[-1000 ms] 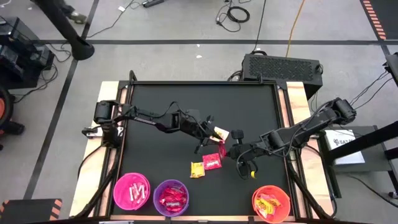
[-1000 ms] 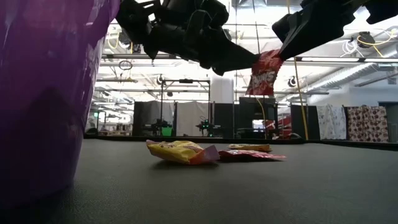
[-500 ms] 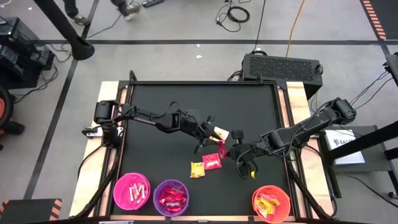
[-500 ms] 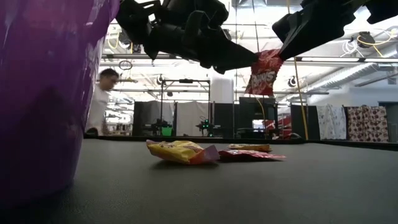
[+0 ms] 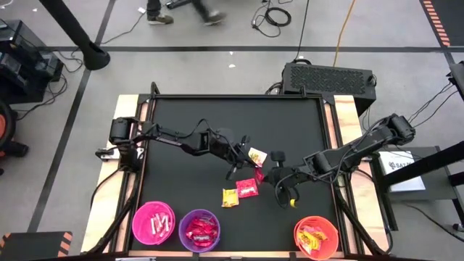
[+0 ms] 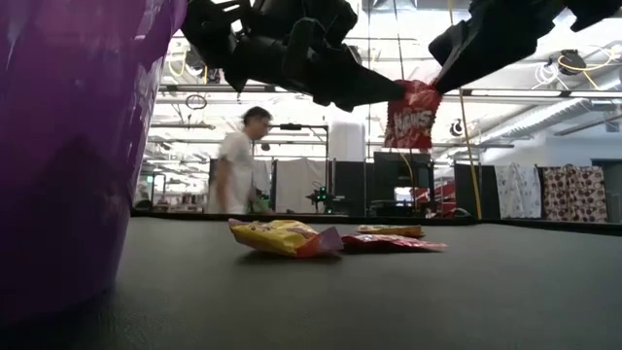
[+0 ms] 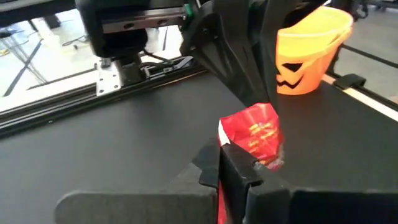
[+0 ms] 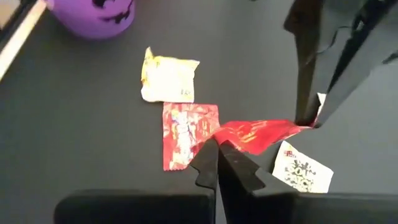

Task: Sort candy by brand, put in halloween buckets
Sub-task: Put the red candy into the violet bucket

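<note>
purple bucket (image 6: 68,146): cut by frame edge | person (image 5: 177,10): only legs visible

Open workshop hall around a black-topped table

The table (image 5: 217,116) has a black mat edged with pale wood and stands on a grey concrete floor (image 5: 217,69) marked by dark tape lines, with loose cables (image 5: 275,16) and a black perforated box (image 5: 330,78) just behind it. A person's legs (image 5: 177,9) show at the far edge of the floor. Seen level, a person in a white shirt (image 6: 236,165) stands before dark partitions (image 6: 292,185), patterned curtains (image 6: 559,192) hang at the side, and ceiling trusses (image 6: 292,97) are brightly lit.
</note>
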Motion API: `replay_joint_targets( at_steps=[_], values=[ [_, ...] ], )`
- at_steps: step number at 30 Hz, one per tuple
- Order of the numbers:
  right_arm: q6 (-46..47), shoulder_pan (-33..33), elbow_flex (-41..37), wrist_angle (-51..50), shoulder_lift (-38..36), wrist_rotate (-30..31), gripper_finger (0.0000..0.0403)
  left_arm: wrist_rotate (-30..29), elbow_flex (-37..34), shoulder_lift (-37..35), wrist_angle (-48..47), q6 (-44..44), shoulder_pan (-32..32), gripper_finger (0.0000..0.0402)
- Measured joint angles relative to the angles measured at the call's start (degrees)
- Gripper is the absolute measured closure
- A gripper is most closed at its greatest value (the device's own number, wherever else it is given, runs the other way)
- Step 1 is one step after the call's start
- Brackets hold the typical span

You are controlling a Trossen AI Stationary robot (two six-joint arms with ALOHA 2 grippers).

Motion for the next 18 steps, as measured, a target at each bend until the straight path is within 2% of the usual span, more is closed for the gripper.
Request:
replay_joint_targets(
  at_steps=[3,7,13,18],
  values=[
    [3.07,0.0,0.0,0.77,-0.45,0.12,0.0381,-1.98,-0.09,-1.72,-0.3,-0.43,-0.01,0.0399],
    [6.58,0.05,0.01,2.51,-2.0,1.62,0.0321,-4.74,-0.09,-5.18,-3.77,-1.65,-0.02,0.04],
    [11.17,0.11,1.22,-4.52,-6.09,11.97,0.0229,-10.92,-0.2,-12.43,-14.05,-3.85,-0.37,0.04],
    [17.75,0.11,1.27,-12.03,-8.97,16.91,0.0196,-18.19,-0.17,-18.58,-18.84,-6.49,-2.12,0.0401]
  ],
)
